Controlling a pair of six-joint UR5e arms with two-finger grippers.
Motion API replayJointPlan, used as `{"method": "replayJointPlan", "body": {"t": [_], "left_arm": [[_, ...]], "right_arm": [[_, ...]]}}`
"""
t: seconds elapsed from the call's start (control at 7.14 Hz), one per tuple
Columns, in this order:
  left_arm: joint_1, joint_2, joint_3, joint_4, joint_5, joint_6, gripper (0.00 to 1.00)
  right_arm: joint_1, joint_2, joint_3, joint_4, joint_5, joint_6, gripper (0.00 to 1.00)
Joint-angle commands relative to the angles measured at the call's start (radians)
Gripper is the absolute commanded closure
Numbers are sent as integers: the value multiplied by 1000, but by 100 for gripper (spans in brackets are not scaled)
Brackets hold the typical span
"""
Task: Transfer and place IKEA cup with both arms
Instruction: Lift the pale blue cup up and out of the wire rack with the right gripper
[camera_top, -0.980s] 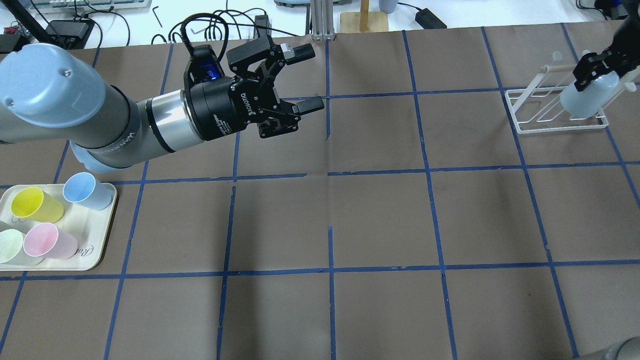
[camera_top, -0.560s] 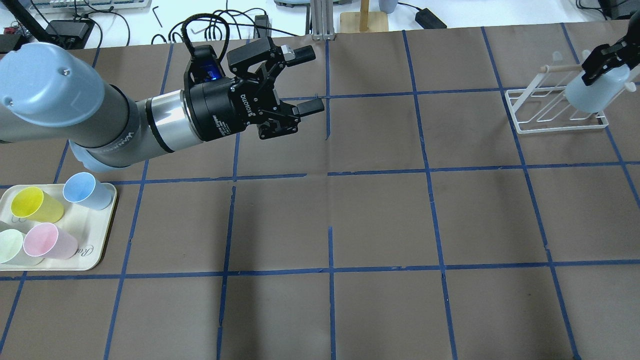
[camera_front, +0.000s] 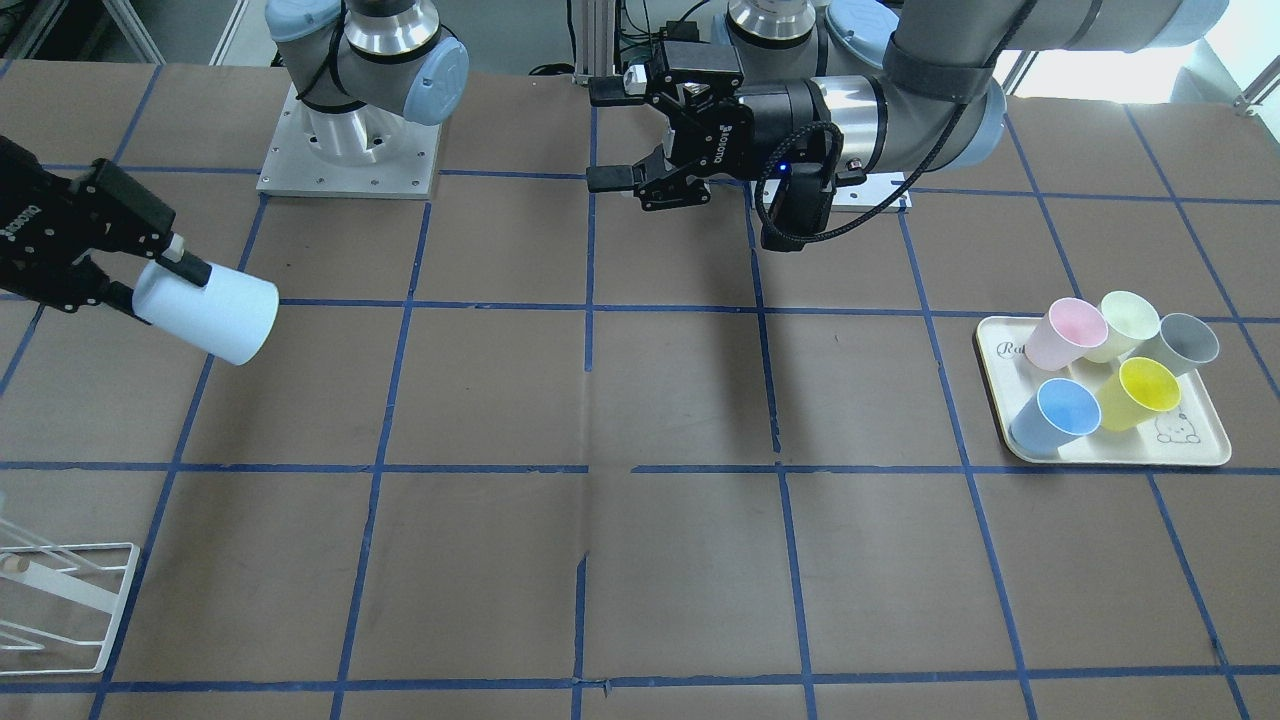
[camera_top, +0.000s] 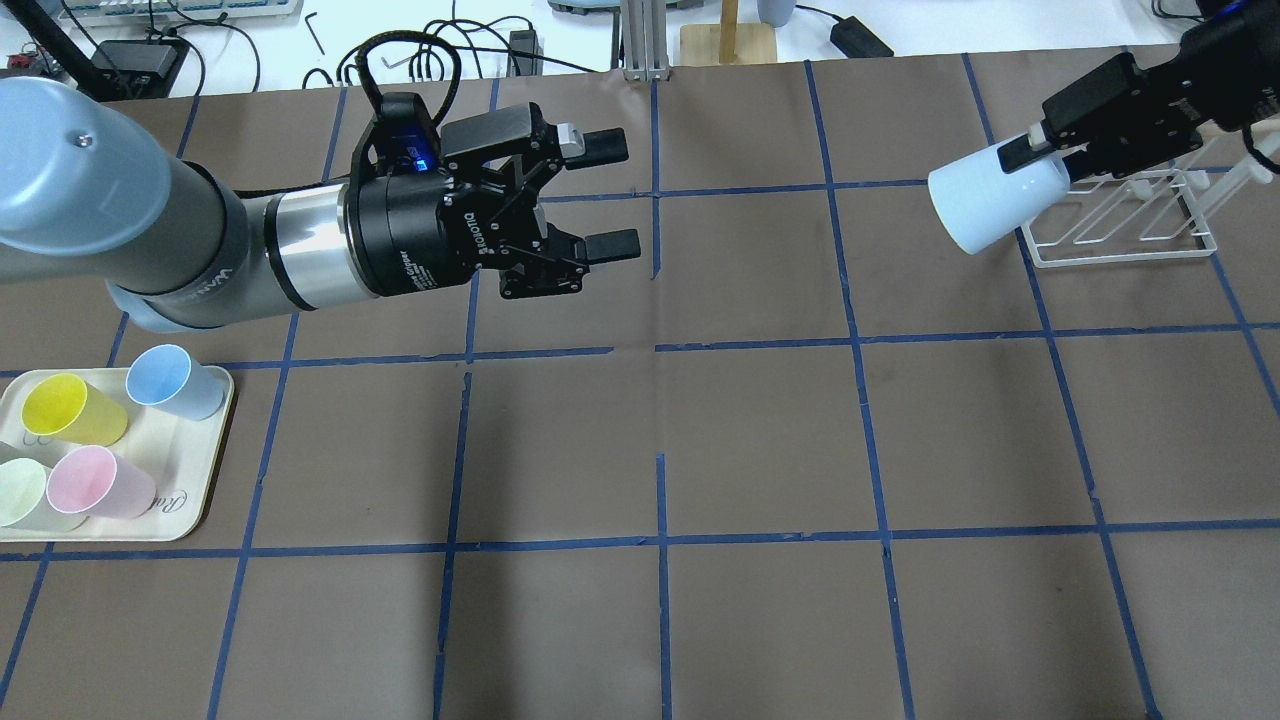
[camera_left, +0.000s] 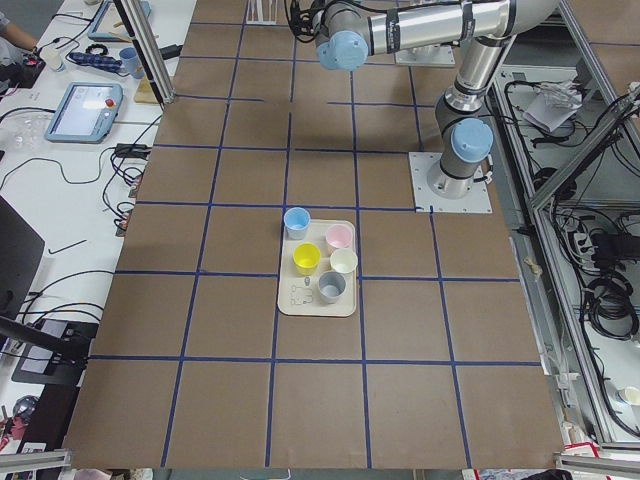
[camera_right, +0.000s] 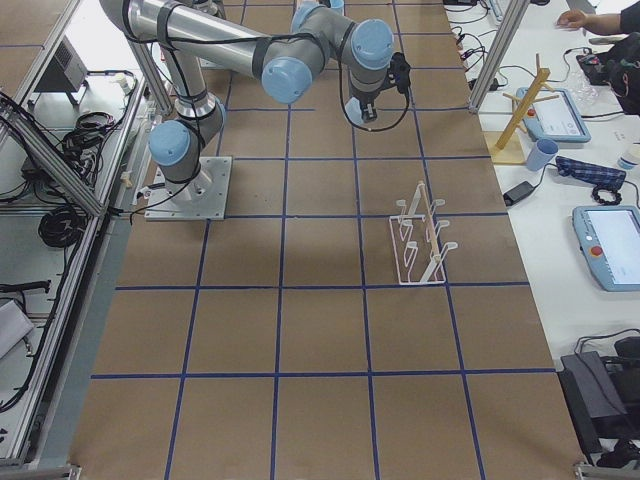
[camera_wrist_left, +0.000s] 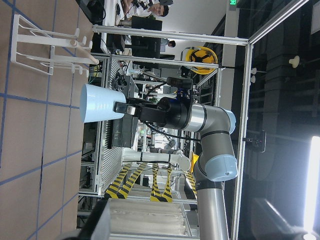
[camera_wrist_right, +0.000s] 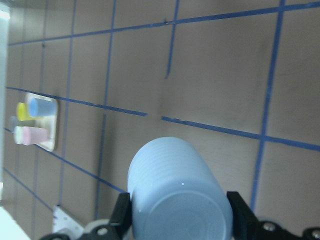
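Tape (camera_top: 662, 541) in blue grids the brown tabletop (camera_top: 760, 430) below the IKEA cup (camera_top: 980, 205).

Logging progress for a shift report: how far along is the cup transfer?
Done: the IKEA cup is off the table, gripped on its side by the right pincer near the white rack. In hand: it points mostly down toward the table. Left: the handover and, likely, placing it on the tray.

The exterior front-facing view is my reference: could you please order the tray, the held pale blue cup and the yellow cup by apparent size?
1. tray
2. pale blue cup
3. yellow cup
The pale blue cup is held up nearer the camera, so its lead over the yellow cup is unsure.
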Motion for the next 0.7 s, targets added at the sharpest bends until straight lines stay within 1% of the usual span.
{"method": "replayJointPlan", "body": {"t": [0.0, 0.14, 0.28, 0.56], "left_arm": [[0, 3, 3, 4, -5, 5, 0], [0, 9, 1, 10, -8, 8, 0], [-1, 11, -3, 10, -14, 31, 0], [-1, 8, -3, 10, -17, 32, 0]], "right_arm": [[-66, 1, 3, 336, 303, -5, 100], [-66, -1, 17, 461, 422, -9, 100], [-66, -2, 20, 545, 473, -20, 100], [-59, -4, 72, 633, 484, -42, 100]]}}
